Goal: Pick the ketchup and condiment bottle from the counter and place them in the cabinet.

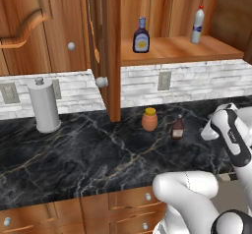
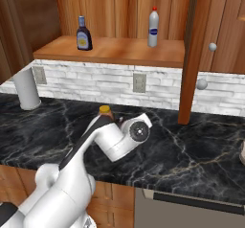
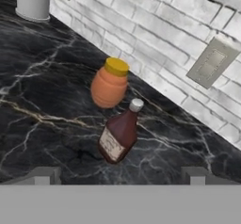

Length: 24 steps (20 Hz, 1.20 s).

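Crowding ketchup [image 3: 119, 134]: orange jar [image 3: 109, 83] just beside; gripper [image 3: 120, 176] wide, apart.

Three bottles are showing: one small red-brown glass-like ketchup bottle with a pale label [image 3: 118, 134], one dark purplish condiment bottle with an oval yellow label [image 1: 141, 36], and one tall white bottle with a red cap [image 1: 197, 26]. One squat orange jar with a yellow lid [image 3: 109, 83] is standing beside the ketchup bottle. One white paper-towel roll on a grey holder [image 1: 44, 106] is appearing. Three grey wall outlets, the first [image 1: 164, 80], the second and the third [image 1: 8, 93], are sitting in the white brick backsplash. Two round silver knobs, one [image 1: 102, 82] and another [image 1: 71, 46], are showing on the wooden cabinet doors.
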{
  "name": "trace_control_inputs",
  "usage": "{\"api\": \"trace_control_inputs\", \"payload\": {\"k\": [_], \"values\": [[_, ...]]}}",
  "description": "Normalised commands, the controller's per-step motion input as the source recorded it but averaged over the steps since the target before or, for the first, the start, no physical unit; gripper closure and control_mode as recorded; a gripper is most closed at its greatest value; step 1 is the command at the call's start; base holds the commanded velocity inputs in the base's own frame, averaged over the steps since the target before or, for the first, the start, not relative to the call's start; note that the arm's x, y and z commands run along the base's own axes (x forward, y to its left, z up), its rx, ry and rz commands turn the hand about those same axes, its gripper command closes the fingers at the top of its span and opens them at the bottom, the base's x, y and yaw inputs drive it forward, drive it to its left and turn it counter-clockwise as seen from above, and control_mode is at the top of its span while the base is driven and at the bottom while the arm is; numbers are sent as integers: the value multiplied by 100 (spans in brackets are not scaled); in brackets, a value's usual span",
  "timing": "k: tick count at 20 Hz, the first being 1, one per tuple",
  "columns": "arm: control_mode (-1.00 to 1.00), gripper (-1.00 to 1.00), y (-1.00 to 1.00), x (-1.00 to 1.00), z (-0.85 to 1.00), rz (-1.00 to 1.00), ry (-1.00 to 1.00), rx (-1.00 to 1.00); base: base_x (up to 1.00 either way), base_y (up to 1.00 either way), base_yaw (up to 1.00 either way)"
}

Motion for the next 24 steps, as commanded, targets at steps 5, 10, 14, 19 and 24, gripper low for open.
{"api": "trace_control_inputs", "payload": {"k": [5,10,14,19,24], "values": [[-100,-100,0,0,-6,7,6,13,0,0,0],[-100,-100,0,0,-16,6,3,19,0,0,0],[-100,-100,4,5,-13,5,3,17,0,0,0],[-100,-100,6,22,-2,2,4,13,0,0,0],[-100,-100,11,24,0,1,4,10,0,0,0]]}}
